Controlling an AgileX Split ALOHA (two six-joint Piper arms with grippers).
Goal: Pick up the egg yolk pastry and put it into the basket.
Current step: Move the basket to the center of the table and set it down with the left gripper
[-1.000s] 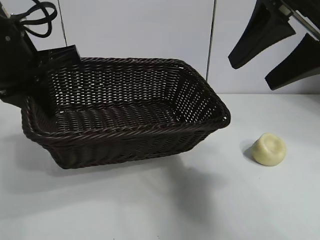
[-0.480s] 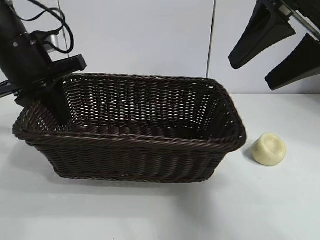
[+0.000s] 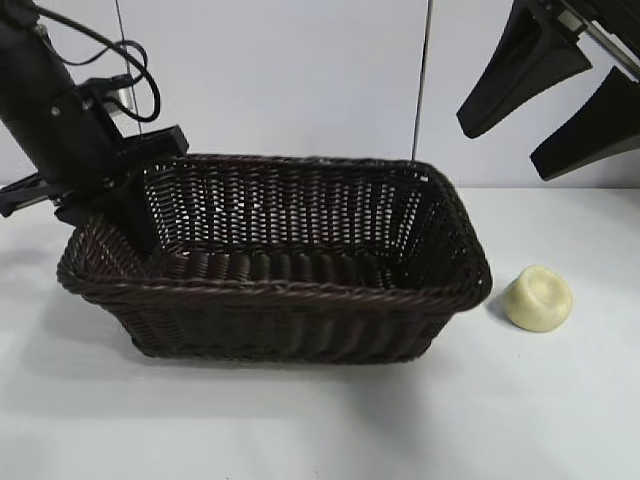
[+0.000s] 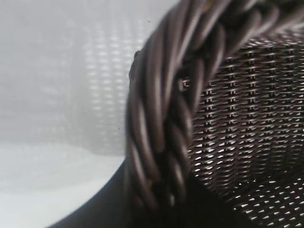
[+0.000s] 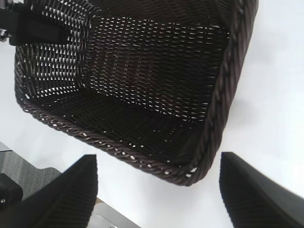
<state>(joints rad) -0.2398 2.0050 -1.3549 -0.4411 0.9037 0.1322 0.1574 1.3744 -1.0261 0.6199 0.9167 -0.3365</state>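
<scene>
The pastry (image 3: 538,297) sits at the frame's lower right on the table (image 3: 320,420), just beside the basket (image 3: 300,320). It looks light, soft and crumbly; pinch its sides gently. The left gripper (image 3: 125,215) clamps the basket's rim at left; the right gripper (image 3: 545,120) hangs spread at upper right.
</scene>
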